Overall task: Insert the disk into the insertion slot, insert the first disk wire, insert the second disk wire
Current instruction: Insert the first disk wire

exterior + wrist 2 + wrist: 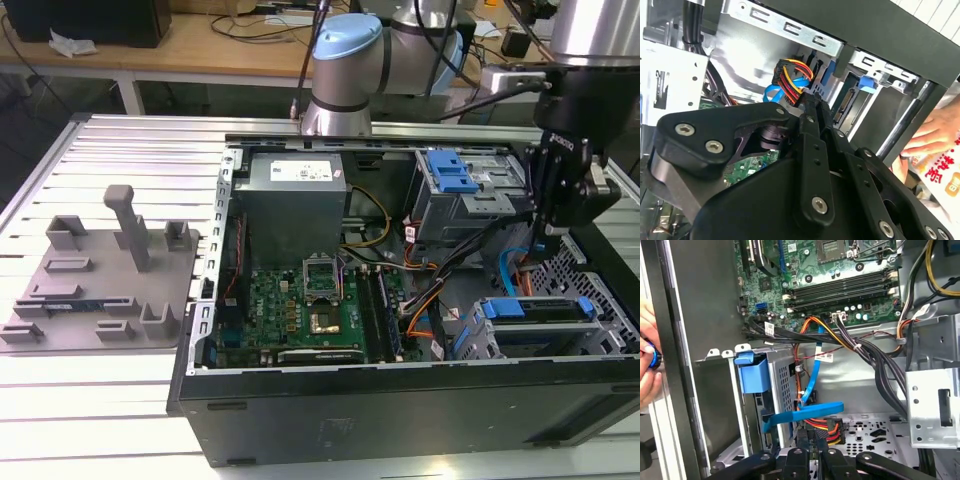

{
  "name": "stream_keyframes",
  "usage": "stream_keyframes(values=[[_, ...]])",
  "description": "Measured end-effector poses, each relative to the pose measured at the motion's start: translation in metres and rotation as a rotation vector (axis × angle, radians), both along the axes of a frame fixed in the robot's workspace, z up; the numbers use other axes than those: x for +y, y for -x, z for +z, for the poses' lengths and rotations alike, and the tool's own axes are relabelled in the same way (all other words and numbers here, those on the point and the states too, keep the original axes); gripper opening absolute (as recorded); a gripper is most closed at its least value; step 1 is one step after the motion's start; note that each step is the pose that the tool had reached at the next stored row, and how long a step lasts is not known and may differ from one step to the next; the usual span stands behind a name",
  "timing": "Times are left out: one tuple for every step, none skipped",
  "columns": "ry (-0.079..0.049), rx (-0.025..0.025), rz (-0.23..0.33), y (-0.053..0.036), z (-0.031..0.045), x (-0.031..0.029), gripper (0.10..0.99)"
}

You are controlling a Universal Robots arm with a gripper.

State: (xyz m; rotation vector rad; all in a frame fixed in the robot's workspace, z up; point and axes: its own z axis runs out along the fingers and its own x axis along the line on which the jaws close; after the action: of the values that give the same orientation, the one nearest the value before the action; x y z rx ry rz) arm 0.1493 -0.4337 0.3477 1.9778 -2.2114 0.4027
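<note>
Pinching the coloured disk wire [830, 426] in the closed tool [814, 440], plug end toward the disk [545, 310] seated in the slot [478, 335].

The exterior view overlooks the whole computer case [400, 410]; both wrist views sit close inside, sharing the wire bundle [792, 75] [827, 426].

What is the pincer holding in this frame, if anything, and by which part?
The pincer appears shut on the red, yellow and black wire bundle, at its connector end.
</note>
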Motion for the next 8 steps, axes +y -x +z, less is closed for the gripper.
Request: stream_keyframes(values=[[-0.012, 0.0, 0.0, 0.0, 0.0017, -0.0039, 0.169], [-0.021, 0.0, 0.0, 0.0, 0.0022, -0.0057, 0.169], [-0.034, 0.0, 0.0, 0.0, 0.0024, -0.008, 0.169], [-0.048, 0.0, 0.0, -0.0001, 0.0025, -0.0098, 0.169], [-0.058, 0.0, 0.0, -0.0002, 0.0026, -0.0113, 0.169], [-0.079, 0.0, 0.0, -0.001, 0.0027, -0.0144, 0.169], [-0.108, 0.0, 0.0, -0.0022, 0.0029, -0.0193, 0.169], [-0.119, 0.0, 0.0, -0.0026, 0.0031, -0.0217, 0.169]])
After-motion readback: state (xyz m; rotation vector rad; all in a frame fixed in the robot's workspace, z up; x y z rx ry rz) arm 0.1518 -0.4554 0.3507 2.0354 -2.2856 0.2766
